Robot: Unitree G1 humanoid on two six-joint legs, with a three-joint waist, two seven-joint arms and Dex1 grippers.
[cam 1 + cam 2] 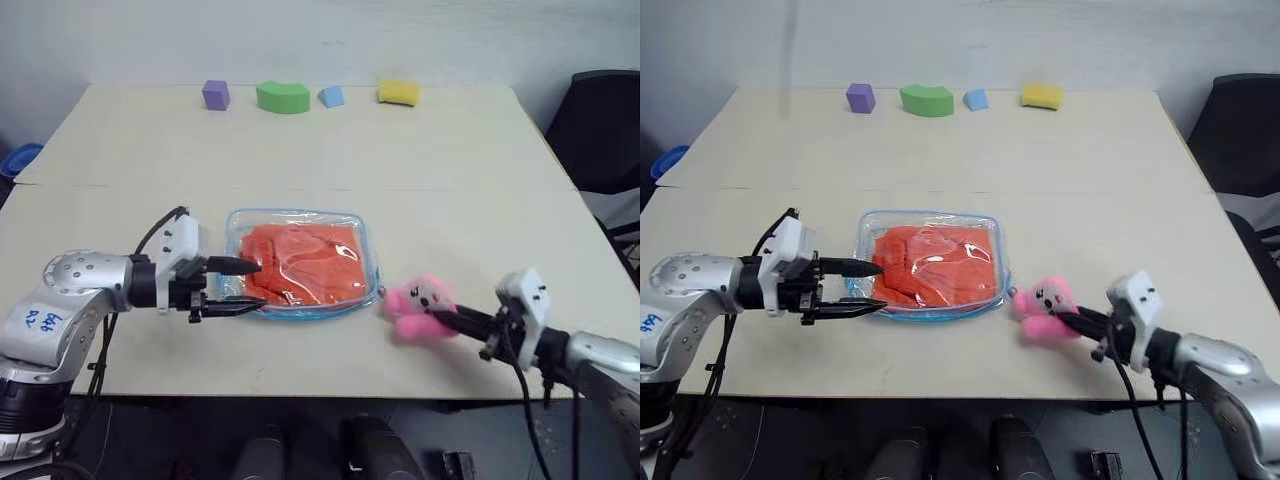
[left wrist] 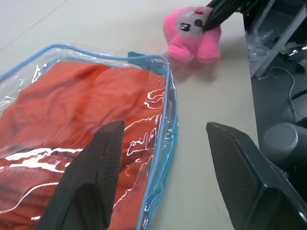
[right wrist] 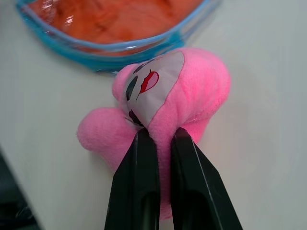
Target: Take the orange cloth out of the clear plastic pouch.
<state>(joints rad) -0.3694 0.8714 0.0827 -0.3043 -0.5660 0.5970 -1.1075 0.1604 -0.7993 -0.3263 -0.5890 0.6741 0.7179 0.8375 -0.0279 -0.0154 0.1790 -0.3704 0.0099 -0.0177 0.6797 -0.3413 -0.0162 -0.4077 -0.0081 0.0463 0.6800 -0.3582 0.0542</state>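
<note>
On the counter lies the clear plastic pouch, the orange cloth inside. Left gripper jaws stand half open at its edge; right gripper pinches the pink plush toy. Pouch looks slippery (cloth soft, light): pinch a fold.

A small white sticker is sitting on the grey shell of the left arm, carrying blue handwritten marks that are too small and slanted to read with any certainty. No other writing is showing legibly anywhere.
</note>
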